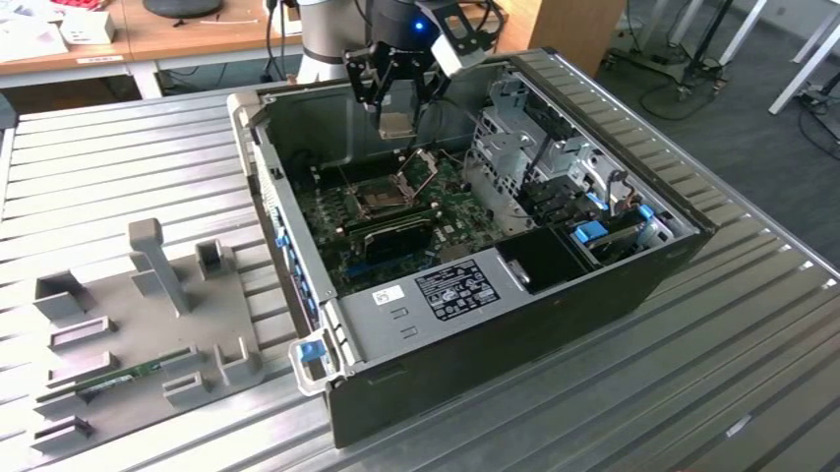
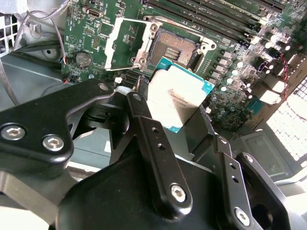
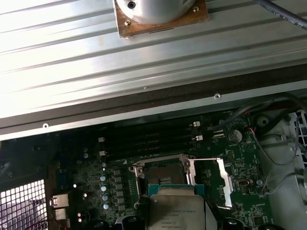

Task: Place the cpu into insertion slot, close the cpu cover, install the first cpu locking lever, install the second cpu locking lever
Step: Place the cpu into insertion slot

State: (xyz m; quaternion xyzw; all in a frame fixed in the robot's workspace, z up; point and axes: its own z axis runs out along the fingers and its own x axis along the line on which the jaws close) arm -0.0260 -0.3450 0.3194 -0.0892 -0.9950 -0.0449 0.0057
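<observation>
The gripper (image 1: 397,118) is clasping the cpu (image 2: 178,93) by its edges, hanging in the upper middle of the exterior view above the open computer case (image 1: 552,334). Beneath it the insertion slot (image 2: 176,45) is lying bare, with the cpu cover (image 2: 125,42) standing swung open beside it.

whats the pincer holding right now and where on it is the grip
The pincer holds the chip, clamped by two opposite side edges at the end nearer the arm, with its metal face in view, short of the open socket.
</observation>
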